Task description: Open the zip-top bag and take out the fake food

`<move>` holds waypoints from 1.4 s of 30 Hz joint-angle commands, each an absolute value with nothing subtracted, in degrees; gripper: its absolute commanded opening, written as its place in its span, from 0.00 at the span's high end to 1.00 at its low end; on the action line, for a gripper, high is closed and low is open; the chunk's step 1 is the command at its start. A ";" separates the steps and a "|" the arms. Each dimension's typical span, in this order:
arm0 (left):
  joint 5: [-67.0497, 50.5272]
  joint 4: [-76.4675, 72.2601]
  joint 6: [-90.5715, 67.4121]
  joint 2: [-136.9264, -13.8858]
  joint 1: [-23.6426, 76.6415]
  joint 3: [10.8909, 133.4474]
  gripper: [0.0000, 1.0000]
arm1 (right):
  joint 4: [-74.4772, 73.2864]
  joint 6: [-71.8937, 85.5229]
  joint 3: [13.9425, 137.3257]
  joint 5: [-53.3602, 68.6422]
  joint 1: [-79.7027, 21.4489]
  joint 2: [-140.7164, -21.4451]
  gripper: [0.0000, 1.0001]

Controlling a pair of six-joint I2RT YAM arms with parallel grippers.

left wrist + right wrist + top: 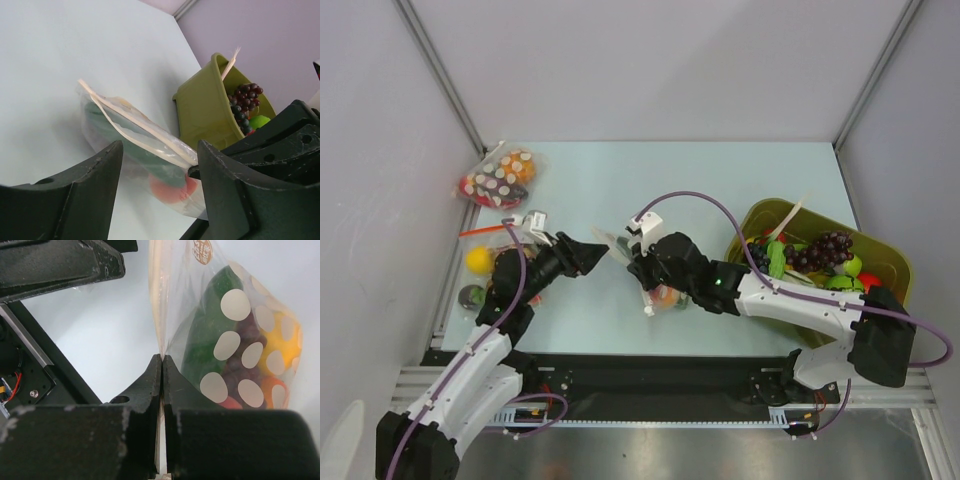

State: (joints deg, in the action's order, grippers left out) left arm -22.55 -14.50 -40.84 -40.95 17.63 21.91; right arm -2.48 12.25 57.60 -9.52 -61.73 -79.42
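Right wrist: we see our right tool [162,360] pinching the zip-top bag [235,340] by its edge, fake food [202,335] behind white dots. Our left tool [160,147] is spread facing the bag's top, open tabletop [75,40] beyond.

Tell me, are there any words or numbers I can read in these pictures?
A round brown label at the top of the zip-top bag: it has tiny pale letters, too blurred to read.
No other words, numbers or signs show in any view.
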 commanded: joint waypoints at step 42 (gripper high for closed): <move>-24.78 -31.02 -48.34 -55.99 18.63 20.48 0.57 | 1.15 12.48 57.13 -6.50 -63.37 -76.29 1.00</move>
